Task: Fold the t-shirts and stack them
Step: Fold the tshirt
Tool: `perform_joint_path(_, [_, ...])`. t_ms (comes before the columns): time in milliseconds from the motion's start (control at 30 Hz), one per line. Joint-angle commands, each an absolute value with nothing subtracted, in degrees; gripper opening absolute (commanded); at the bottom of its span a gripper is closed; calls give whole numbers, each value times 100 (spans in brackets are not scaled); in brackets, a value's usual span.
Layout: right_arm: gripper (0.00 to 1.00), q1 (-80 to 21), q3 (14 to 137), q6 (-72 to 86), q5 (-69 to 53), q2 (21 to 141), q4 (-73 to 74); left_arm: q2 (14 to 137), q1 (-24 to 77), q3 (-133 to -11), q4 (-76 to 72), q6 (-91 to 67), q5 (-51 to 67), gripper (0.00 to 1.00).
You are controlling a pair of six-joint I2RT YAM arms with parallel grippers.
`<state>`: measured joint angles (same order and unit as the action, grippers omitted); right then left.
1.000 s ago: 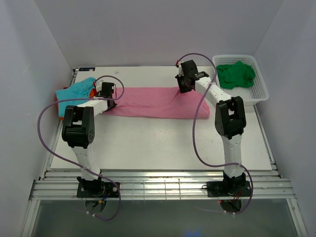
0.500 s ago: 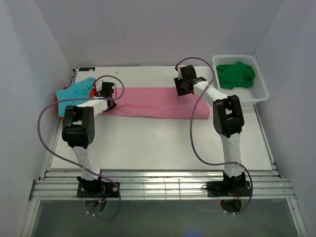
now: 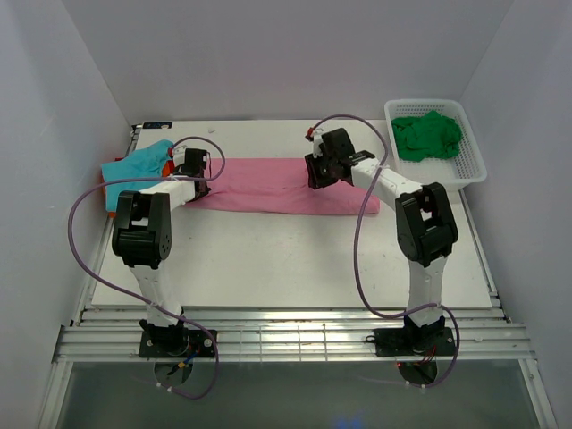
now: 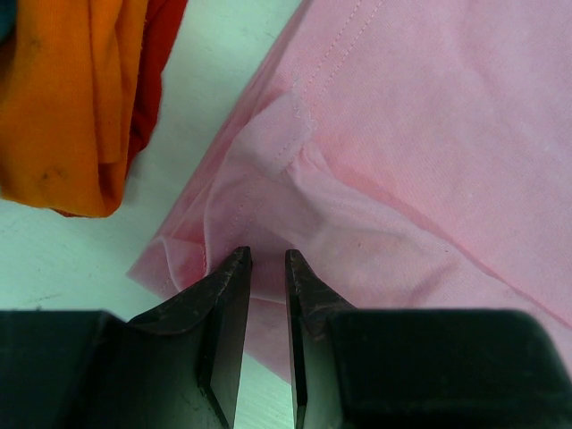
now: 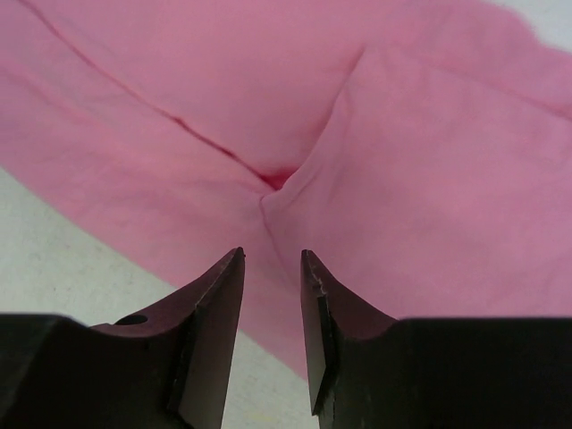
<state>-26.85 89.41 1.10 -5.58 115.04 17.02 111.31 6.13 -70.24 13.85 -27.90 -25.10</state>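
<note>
A large pink t-shirt [image 3: 268, 183] lies as a long folded band across the table. My left gripper [image 3: 200, 183] hovers at its left end, open by a narrow gap [image 4: 268, 255], with nothing pinched; a crumpled sleeve [image 4: 268, 170] lies just ahead. My right gripper [image 3: 315, 177] is low over the band's right-centre, open [image 5: 272, 255], above a crease [image 5: 277, 179] in the cloth. A teal t-shirt [image 3: 134, 165] rests on an orange one [image 4: 71, 98] at the far left. A dark green t-shirt [image 3: 427, 136] lies bunched in the basket.
The white mesh basket [image 3: 474, 170] stands at the back right corner. White walls close in on three sides. Purple cables loop beside each arm. Bare table [image 3: 286, 259] stretches between the pink t-shirt and the arm bases.
My right gripper opened and let go of the pink t-shirt's back edge, then moved left and nearer over the cloth. The left gripper stayed put.
</note>
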Motion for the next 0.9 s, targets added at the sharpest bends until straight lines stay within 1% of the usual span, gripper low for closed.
perform_joint_path(0, [37, -2725, 8667, 307, -896, 11496, 1854, 10846, 633, -7189, 1450, -2777, -2645, 33])
perform_joint_path(100, [33, -2768, 8535, 351, -827, 11549, 1854, 10854, 633, -7251, 1450, -2795, -2646, 33])
perform_joint_path(133, [27, -2769, 8525, 360, -809, 11584, 1872, 10872, 633, -7268, 1450, -2795, -2646, 33])
perform_joint_path(233, [17, -2786, 8508, 422, -765, 11689, 2047, 10933, 633, -7365, 1450, -2769, -2663, 34])
perform_joint_path(267, [15, -2795, 8473, 439, -747, 11698, 2083, 10951, 624, -7417, 1450, -2760, -2680, 34])
perform_joint_path(467, [11, -2865, 8104, 527, -624, 11646, 2180, 11100, 633, -7576, 1450, -2777, -2742, 34])
perform_joint_path(867, [10, -3006, 7638, 642, -659, 11672, 2153, 11478, 624, -7998, 1512, -2655, -2953, 34])
